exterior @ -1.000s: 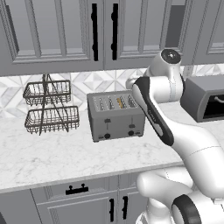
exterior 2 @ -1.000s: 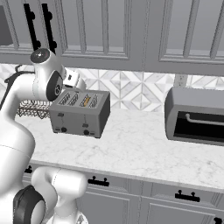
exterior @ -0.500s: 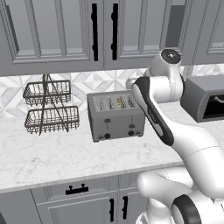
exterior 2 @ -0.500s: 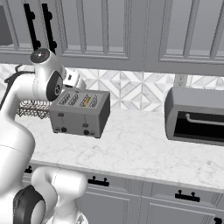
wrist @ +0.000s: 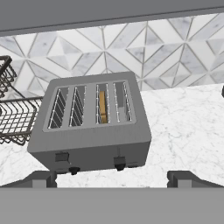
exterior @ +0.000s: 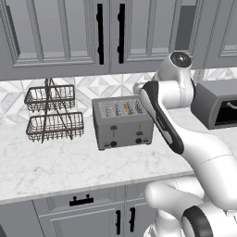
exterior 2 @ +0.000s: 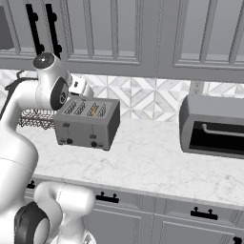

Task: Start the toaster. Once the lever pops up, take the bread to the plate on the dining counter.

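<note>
The grey four-slot toaster (exterior: pixel 122 124) (exterior 2: pixel 87 125) (wrist: pixel 92 131) stands on the marble counter by the tiled wall. The tan bread (wrist: pixel 103 107) (exterior: pixel 126 109) (exterior 2: pixel 94 110) stands upright in its third slot from the left, sunk down with only the top edge showing. Two dark levers and two black knobs sit on the toaster's front. My gripper (wrist: pixel 113 179) hovers above and in front of the toaster, looking down on it, open and empty, touching nothing. Its fingertips (wrist: pixel 41 178) stand far apart. The plate and the dining counter are out of view.
A two-tier wire basket rack (exterior: pixel 53 113) (exterior 2: pixel 34 119) (wrist: pixel 13 118) stands just left of the toaster. A larger dark grey appliance (exterior: pixel 217 102) (exterior 2: pixel 214 126) sits to the right on the same counter. Grey cabinets with black handles hang overhead and run below.
</note>
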